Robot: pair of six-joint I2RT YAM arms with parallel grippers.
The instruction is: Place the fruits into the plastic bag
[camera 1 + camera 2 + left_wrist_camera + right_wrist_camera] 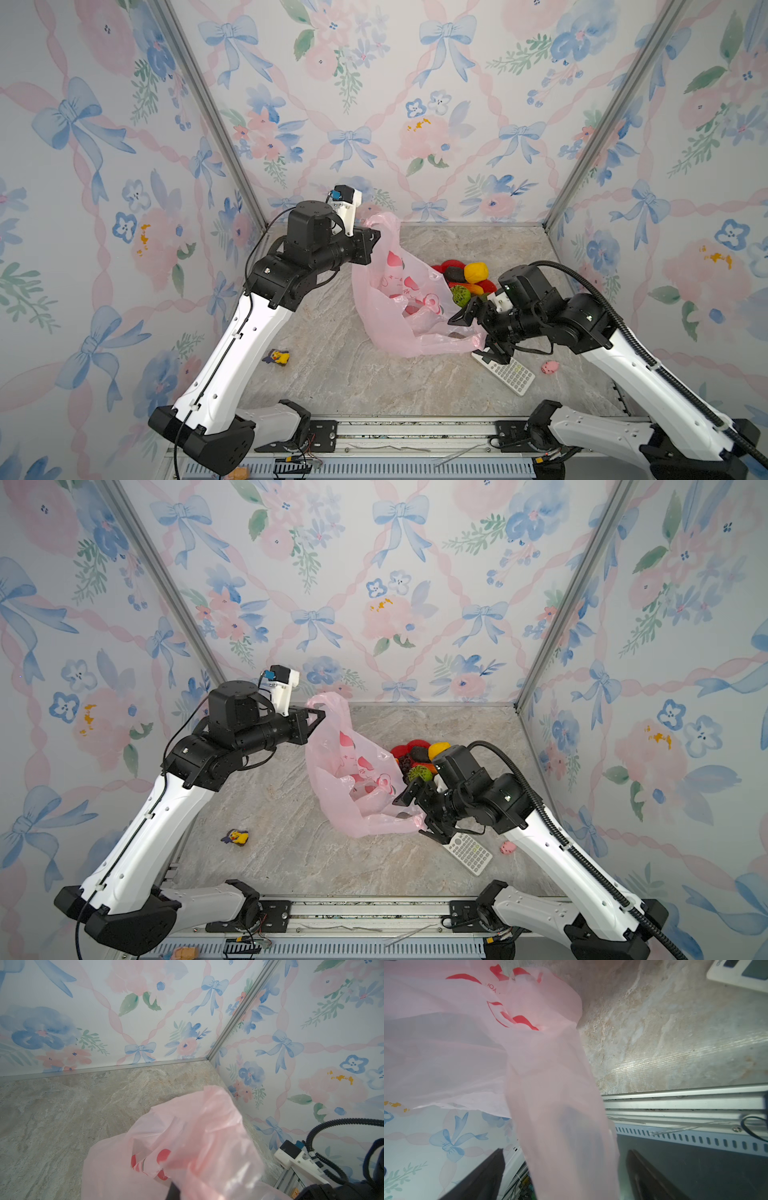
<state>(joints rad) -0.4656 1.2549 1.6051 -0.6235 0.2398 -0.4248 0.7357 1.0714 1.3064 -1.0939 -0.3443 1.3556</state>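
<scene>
The plastic bag [399,299] is pale pink with red peach prints and stands half raised in mid-table, seen in both top views. My left gripper [372,237] is shut on its upper handle, holding it up; in the left wrist view the plastic bag [187,1147] hides the jaws. My right gripper [478,336] is open at the bag's lower handle. In the right wrist view this handle strip [560,1115] hangs between the two dark fingers [483,1176], touching neither. The fruits lie on a red plate [451,264] behind the bag: yellow lemon [476,272], dark avocado [454,274], bumpy green ball [460,295], purple grapes [404,762].
A white calculator [509,374] lies just under my right gripper. A small pink pig [549,366] sits to its right. A yellow duck toy [277,357] lies front left. Floral walls close in three sides, and a metal rail [415,432] runs along the front.
</scene>
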